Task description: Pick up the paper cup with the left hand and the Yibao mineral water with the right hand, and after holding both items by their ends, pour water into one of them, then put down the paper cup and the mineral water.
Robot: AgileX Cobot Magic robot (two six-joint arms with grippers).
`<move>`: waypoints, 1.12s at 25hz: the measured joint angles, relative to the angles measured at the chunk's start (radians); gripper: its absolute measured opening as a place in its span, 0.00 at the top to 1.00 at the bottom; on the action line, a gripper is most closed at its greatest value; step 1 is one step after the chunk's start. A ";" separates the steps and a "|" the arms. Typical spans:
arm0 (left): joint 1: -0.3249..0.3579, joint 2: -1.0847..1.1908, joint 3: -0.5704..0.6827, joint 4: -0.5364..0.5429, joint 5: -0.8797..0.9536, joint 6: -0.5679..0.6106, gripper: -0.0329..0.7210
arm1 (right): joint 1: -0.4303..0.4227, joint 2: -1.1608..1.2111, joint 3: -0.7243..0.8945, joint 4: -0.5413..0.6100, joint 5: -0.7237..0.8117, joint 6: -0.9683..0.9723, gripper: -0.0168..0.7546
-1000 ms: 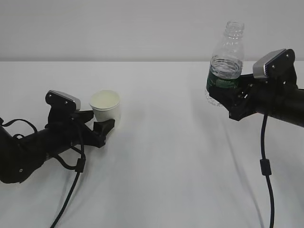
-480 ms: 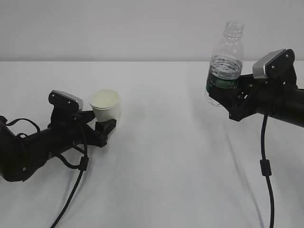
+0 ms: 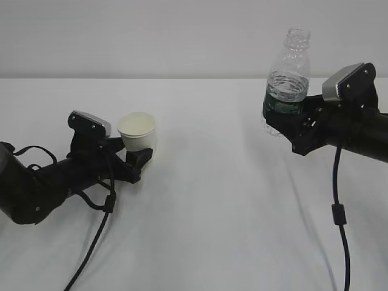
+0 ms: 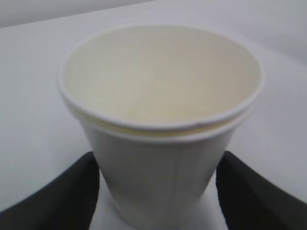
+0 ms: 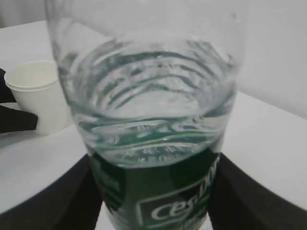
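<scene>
The white paper cup (image 3: 138, 128) stands upright on the white table, left of centre. My left gripper (image 3: 134, 151) lies low on the table with a black finger on each side of the cup's lower wall. In the left wrist view the cup (image 4: 163, 86) fills the frame, empty, and both fingers (image 4: 72, 191) touch its sides. My right gripper (image 3: 282, 118) is shut on the green label band of the uncapped Yibao bottle (image 3: 290, 66) and holds it upright above the table at the right. Water (image 5: 148, 115) reaches just above the label.
The white table (image 3: 212, 200) runs back to a plain grey wall. Black cables hang from both arms toward the front edge. The right wrist view shows the cup (image 5: 36, 93) far off to the left.
My left arm has slid right and slightly toward the wall, bringing its fingers around the cup; the cup has shifted slightly right. The right arm and bottle have stayed still.
</scene>
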 joint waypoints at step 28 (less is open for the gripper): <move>0.000 0.029 -0.041 0.008 0.035 -0.010 0.39 | 0.000 0.000 0.000 -0.023 0.000 0.000 0.38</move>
